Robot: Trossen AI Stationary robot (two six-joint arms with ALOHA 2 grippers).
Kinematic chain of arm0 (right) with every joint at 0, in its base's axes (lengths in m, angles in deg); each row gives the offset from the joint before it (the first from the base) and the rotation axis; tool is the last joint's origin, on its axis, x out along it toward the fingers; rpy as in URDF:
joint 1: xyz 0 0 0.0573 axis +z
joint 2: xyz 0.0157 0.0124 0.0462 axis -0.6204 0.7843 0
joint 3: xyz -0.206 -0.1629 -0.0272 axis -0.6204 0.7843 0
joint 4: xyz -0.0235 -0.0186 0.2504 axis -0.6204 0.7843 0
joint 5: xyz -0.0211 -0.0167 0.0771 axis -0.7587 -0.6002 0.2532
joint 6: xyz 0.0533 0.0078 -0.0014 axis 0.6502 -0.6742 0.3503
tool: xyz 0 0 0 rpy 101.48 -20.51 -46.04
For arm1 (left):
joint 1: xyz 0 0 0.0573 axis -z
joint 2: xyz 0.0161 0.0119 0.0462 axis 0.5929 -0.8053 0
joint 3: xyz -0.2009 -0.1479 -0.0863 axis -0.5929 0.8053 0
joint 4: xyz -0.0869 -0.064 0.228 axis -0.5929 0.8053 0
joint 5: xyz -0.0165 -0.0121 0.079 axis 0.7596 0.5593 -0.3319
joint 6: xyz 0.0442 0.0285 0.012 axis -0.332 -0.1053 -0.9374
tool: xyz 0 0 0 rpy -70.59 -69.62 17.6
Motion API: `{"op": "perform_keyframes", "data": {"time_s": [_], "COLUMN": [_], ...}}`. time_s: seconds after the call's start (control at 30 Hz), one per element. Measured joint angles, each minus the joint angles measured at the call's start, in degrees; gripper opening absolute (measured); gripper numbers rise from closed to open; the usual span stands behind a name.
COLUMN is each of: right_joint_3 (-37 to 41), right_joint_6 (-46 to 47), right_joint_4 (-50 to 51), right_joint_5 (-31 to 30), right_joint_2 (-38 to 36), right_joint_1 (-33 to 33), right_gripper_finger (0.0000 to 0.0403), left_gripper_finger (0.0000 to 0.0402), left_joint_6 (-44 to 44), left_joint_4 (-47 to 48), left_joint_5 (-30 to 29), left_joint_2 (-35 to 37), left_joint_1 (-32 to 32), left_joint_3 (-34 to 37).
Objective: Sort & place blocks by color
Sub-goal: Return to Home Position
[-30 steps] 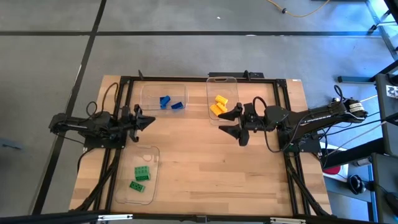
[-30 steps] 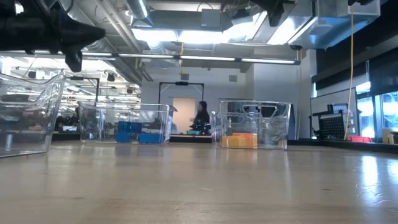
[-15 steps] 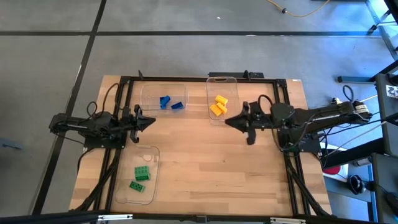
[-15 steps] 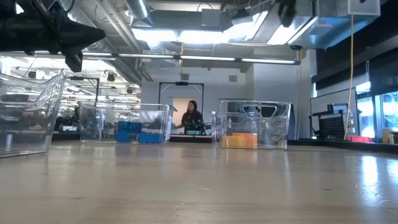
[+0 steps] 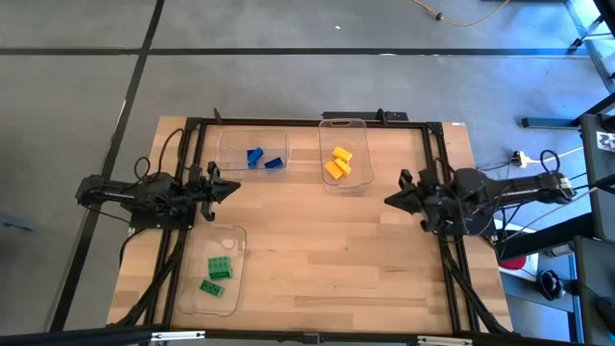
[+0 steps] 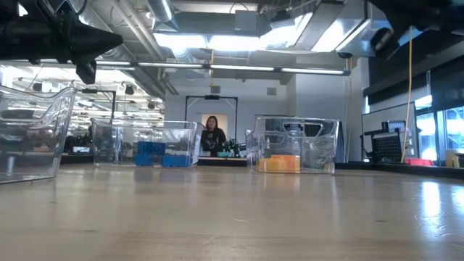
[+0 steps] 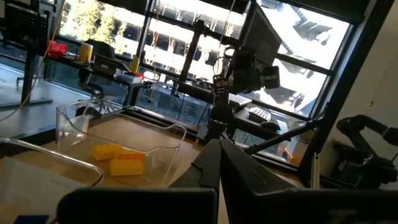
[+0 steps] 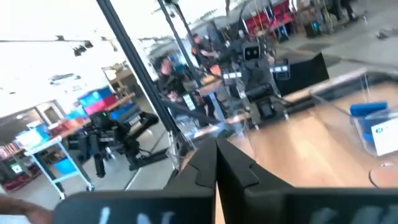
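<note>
Having nothing left loose to carry, looks, by judgement, like parking rather than sorting. Shows blue blocks (image 5: 255, 157) inside the far left clear tray (image 5: 221, 154), yellow blocks (image 5: 336, 165) inside the far middle tray (image 5: 343, 122) and green blocks (image 5: 221, 267) inside the near left tray (image 5: 238, 293), grouped by colour, with none seen on the bare tabletop (image 5: 327, 259). Finds the left tool (image 5: 233, 187) clenched on nothing at the left edge, near the blue tray. Finds the right tool (image 5: 389, 201) likewise clenched and empty, at the right edge, apart from the yellow tray, probably to leave the trays unobstructed.
</note>
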Motion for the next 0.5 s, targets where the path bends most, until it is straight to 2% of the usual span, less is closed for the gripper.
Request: {"op": "perform_keyframes", "data": {"time_s": [0.5], "right_joint_3": [10.74], "right_joint_6": [-3.15], "right_joint_4": [1.72], "right_joint_5": [-0.7], "right_joint_2": [-24.4], "right_joint_1": [0.0], "right_gripper_finger": [0.0], "left_gripper_finger": [0.0], "left_joint_6": [0.0], "left_joint_4": [0.01], "left_joint_5": [0.0], "left_joint_2": [0.0], "left_joint_1": [0.0], "left_joint_3": [0.0]}}
